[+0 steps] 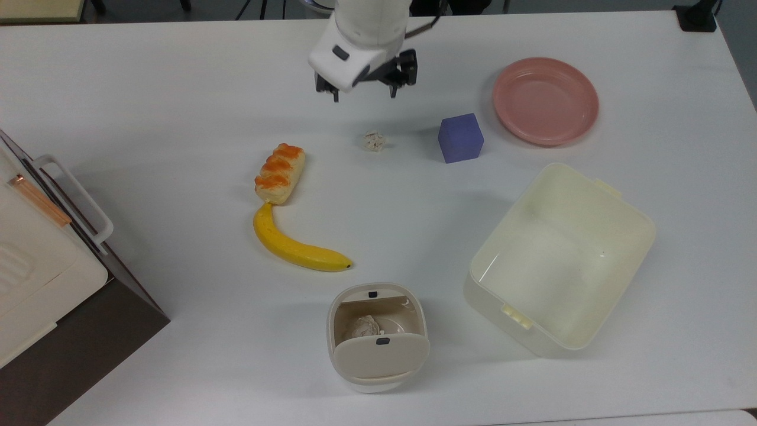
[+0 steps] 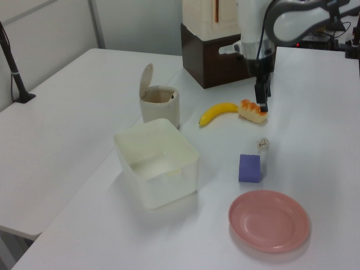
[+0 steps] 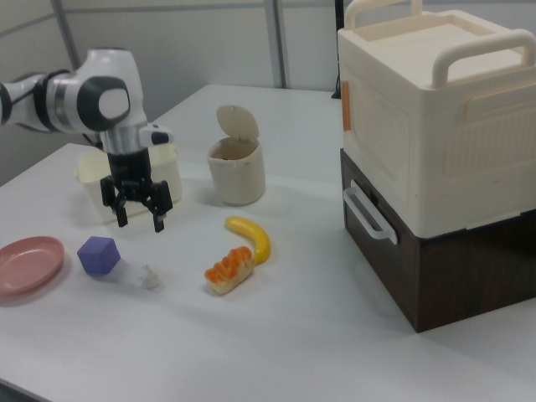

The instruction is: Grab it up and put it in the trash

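Observation:
The tiny off-white paper wad (image 1: pixel 374 141) lies on the white table between the bun and the purple cube (image 1: pixel 460 138); it also shows in the left view (image 2: pixel 262 144) and the right view (image 3: pixel 151 277). My gripper (image 1: pixel 364 96) hangs open above the table, just beyond the wad toward the top view's upper edge, fingers pointing down with nothing between them (image 3: pixel 141 224). The trash (image 1: pixel 381 355), a small cream bin with its flap lid raised (image 3: pixel 237 172), stands near the top view's bottom edge. A bigger grey-beige wad lies inside it.
A bun (image 1: pixel 280 173) and a banana (image 1: pixel 295 245) lie left of the wad in the top view. A pink plate (image 1: pixel 545 100) and a large cream tub (image 1: pixel 644 222) are at the top view's right. A cream and brown box (image 3: pixel 435 167) fills the top view's lower left.

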`<state>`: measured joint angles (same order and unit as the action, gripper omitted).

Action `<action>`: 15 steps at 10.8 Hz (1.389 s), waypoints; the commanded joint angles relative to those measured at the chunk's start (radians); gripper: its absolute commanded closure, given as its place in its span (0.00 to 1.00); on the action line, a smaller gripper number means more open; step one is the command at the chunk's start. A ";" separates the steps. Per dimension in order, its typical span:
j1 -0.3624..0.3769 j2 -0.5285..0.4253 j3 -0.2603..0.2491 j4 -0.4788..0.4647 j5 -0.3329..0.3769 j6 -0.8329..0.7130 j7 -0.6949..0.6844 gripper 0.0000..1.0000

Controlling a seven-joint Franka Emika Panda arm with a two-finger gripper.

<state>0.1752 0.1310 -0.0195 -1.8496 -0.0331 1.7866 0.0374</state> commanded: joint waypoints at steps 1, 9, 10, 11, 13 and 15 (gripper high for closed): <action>0.027 0.037 -0.003 -0.046 -0.008 0.085 0.024 0.09; 0.081 0.209 -0.007 -0.048 -0.073 0.183 0.024 0.28; 0.081 0.214 -0.007 -0.048 -0.088 0.183 0.013 0.39; 0.081 0.214 -0.008 -0.048 -0.099 0.183 0.007 0.55; 0.081 0.211 -0.013 -0.036 -0.100 0.183 -0.049 0.84; 0.075 0.205 -0.020 0.015 -0.097 0.175 -0.080 0.97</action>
<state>0.2445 0.3519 -0.0199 -1.8685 -0.1180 1.9483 0.0052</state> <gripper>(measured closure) 0.806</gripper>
